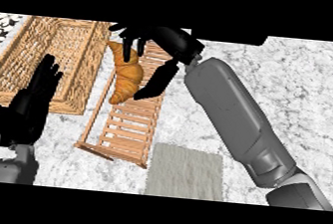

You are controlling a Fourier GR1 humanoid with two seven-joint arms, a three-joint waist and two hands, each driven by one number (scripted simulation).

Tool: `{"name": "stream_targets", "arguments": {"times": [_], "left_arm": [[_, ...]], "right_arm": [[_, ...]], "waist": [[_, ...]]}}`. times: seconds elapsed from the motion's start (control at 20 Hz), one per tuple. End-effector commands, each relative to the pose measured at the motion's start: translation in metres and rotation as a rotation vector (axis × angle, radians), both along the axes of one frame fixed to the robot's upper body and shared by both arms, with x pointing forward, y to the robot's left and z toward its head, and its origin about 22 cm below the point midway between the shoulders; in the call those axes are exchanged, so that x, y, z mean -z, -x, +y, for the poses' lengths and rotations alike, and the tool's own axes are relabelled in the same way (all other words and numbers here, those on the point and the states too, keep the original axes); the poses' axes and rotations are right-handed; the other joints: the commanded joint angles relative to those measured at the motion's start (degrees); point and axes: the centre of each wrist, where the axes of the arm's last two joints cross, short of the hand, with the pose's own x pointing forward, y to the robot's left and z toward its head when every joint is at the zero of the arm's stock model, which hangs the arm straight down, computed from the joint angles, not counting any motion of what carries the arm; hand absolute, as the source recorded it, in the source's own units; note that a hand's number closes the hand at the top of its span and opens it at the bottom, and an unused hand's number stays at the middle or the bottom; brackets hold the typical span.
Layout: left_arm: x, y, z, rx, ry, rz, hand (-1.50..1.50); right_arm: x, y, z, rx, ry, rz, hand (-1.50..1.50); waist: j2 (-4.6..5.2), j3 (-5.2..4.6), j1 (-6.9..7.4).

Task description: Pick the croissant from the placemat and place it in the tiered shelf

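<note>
Right arm [235, 120] outstretched, hand [167, 40] round croissant [127, 76]

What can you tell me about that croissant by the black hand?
The croissant is golden-brown, glossy and ridged, a long curved shape tapering at both ends. It is lengthwise over the slatted wooden shelf, near its far end. The right hand curls its fingers over its upper tip, thumb along its right side.

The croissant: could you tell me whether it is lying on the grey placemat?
No: the croissant is over the slatted wooden shelf, held in the right hand, apart from the placemat.
</note>
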Motion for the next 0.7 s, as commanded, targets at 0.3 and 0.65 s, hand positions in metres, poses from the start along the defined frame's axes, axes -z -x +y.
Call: {"name": "stream_targets", "arguments": {"times": [0.3, 0.65], "left_arm": [[-0.002, -0.001, -0.002, 0.000, 0.003, -0.020, 0.00], [-0.004, 0.003, 0.010, -0.023, 0.001, -0.005, 0.00]], "right_arm": [[-0.003, -0.009, 0.008, -0.095, -0.088, 0.094, -1.50], [-0.045, -0.028, -0.008, -0.050, -0.244, 0.182, -1.50]], "waist": [[-0.02, 0.00, -0.05], [-0.06, 0.01, -0.41]]}}
